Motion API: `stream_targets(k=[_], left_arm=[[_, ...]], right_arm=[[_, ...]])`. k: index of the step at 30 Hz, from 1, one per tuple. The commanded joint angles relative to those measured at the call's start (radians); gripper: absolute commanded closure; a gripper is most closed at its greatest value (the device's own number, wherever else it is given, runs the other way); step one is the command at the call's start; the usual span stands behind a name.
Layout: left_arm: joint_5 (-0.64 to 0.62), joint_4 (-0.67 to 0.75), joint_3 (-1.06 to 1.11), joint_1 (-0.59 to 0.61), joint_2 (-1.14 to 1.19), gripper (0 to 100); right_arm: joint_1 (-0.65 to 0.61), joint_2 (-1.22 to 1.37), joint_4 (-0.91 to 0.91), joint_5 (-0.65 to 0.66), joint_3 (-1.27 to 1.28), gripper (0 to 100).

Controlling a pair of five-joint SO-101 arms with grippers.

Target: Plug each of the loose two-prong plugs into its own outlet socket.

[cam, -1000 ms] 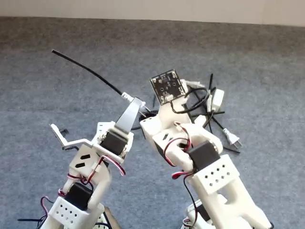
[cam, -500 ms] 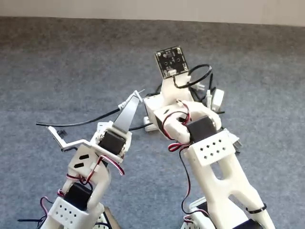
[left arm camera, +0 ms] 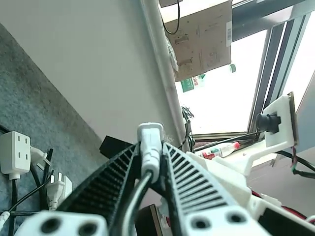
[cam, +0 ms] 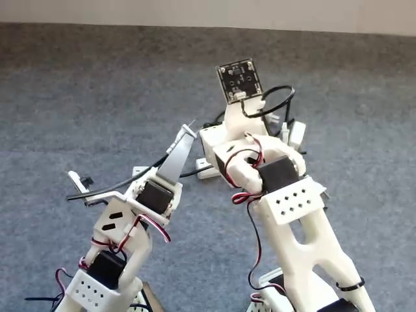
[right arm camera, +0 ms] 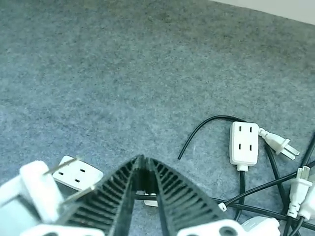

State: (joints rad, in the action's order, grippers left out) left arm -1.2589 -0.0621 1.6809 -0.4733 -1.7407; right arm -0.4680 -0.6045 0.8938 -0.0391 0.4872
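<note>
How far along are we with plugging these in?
Nothing looks plugged in yet: the white socket shows bare slots, with a loose plug lying beside it. In hand: the left gripper is shut on a white plug. Left to do: every plug, with the right gripper shut and empty.

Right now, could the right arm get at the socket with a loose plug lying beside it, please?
Probably yes. The socket lies uncovered on the carpet ahead of the right gripper, with nothing between them. The gripper is shut and empty, so it would have to open first; cords crowd one side.
</note>
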Motion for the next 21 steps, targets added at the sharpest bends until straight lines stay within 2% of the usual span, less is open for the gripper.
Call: stream_targets(k=[1, 4, 11, 16, 21], left_arm=[[-0.005, -0.009, 0.019, -0.041, 0.001, 99], [-0.005, -0.009, 0.019, -0.039, 0.001, 99], [-0.009, -0.006, 0.019, 0.064, 0.001, 99], [-0.006, -0.009, 0.010, 0.085, 0.004, 99], [-0.005, -0.011, -0.025, 0.120, 0.010, 99]], right_arm=[[0.039, -0.012, -0.021, -0.003, -0.068, 99.1], [0.119, -0.010, -0.021, -0.003, -0.065, 99.1], [0.435, -0.008, 0.001, -0.005, -0.062, 99.1], [0.581, -0.012, 0.147, -0.002, -0.059, 98.9], [0.656, -0.001, 0.366, -0.002, -0.033, 98.9]])
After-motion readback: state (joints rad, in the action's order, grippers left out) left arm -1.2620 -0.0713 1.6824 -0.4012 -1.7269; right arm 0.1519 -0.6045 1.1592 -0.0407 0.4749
